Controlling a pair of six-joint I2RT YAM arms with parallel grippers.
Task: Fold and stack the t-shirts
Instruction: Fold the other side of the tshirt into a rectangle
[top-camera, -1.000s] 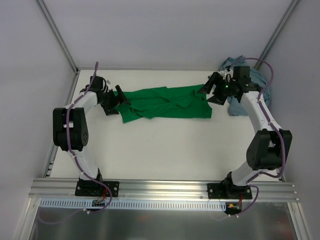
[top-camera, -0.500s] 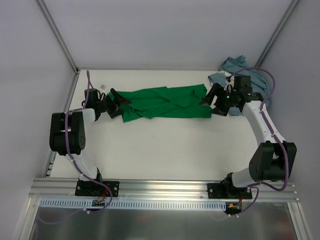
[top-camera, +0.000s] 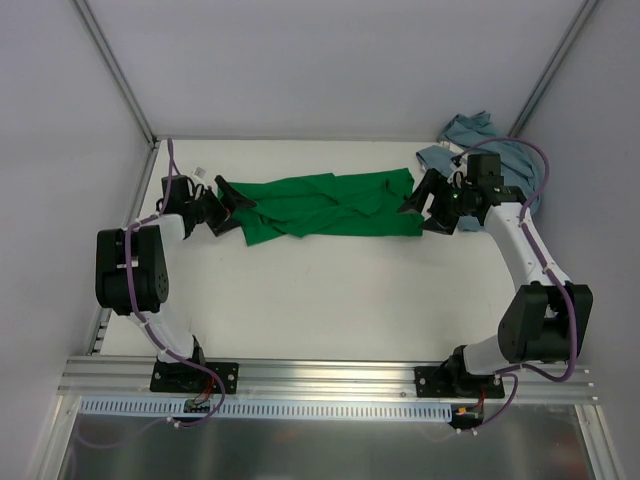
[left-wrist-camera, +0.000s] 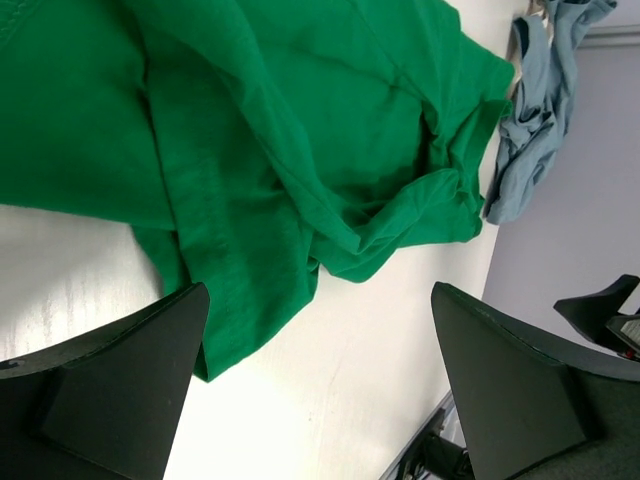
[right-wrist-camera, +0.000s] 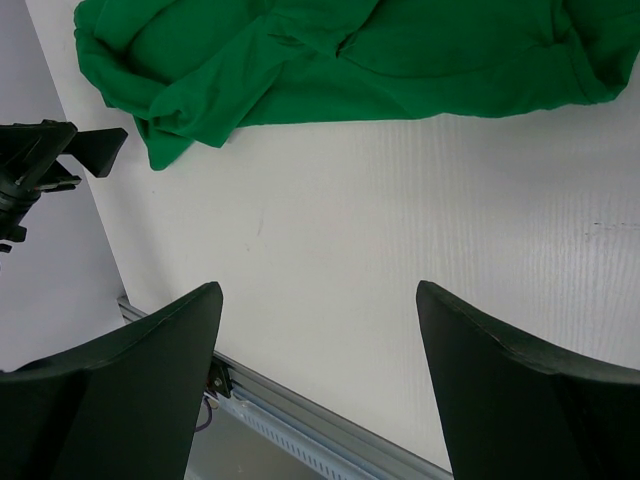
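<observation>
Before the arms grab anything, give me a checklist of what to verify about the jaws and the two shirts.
1. Left jaws open, holding nothing: ok.
2. Right jaws open, holding nothing: ok.
3. Jaws placed at opposite ends of the green shirt: ok.
4. Green shirt lying flat: not ok, rumpled with folds along its length.
5. Blue shirt apart from the green one: cannot tell, it is heaped close by its right end.

No lettering, brand, number or sign can be read on the green t-shirt (top-camera: 330, 205), the blue-grey t-shirt (top-camera: 468, 130) or the white table (top-camera: 330, 300).
</observation>
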